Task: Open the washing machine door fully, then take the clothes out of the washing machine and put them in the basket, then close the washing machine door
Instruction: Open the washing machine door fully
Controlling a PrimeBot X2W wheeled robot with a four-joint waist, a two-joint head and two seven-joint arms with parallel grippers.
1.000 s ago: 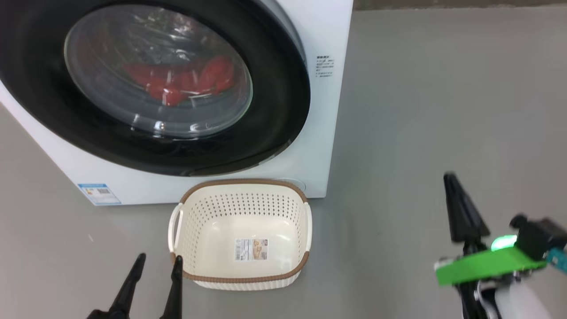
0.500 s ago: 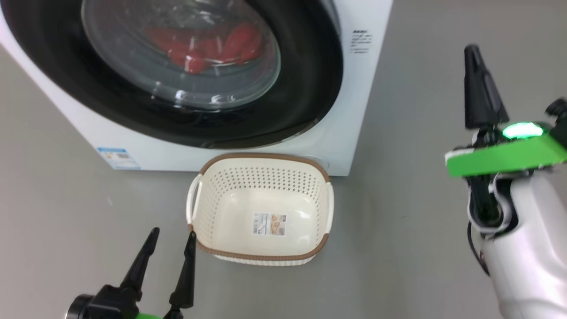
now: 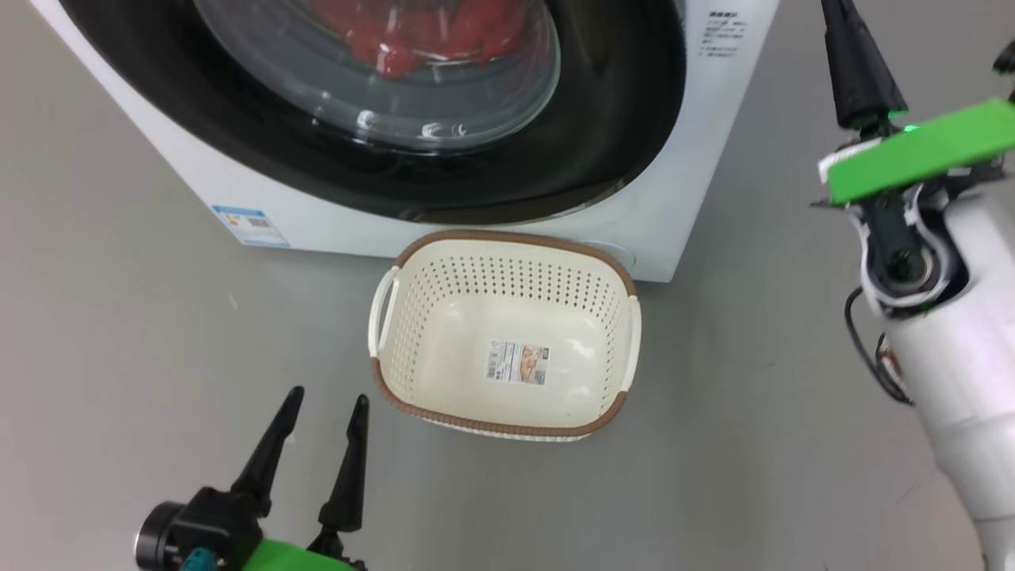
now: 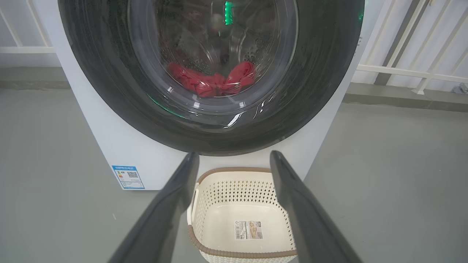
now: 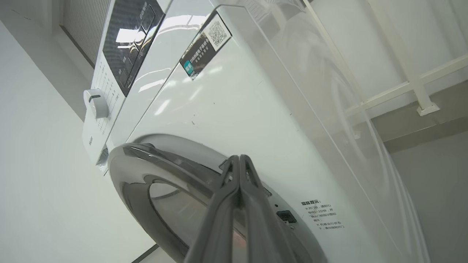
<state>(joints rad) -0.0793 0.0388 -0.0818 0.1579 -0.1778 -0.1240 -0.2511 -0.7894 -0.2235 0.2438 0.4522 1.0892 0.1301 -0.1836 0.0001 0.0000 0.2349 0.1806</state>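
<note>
The white washing machine stands at the top of the head view. Its door, black-rimmed with a glass bowl, stands slightly ajar. Red clothes show through the glass, also red clothes in the left wrist view. The cream basket sits on the floor right before the machine, with nothing in it but a paper label. My left gripper is open, held in the air, well above the basket's height. My right gripper is shut and raised to the right of the machine; its tips point at the door's edge.
Grey floor spreads on both sides of the machine. A small blue sticker marks the machine's lower left front. A white railing runs behind it on the right. The control panel and knob sit above the door.
The head camera has moved, shifting the whole picture up and right. My shut right gripper has risen a little and moved closer to the door. The left gripper stays open in the air.
</note>
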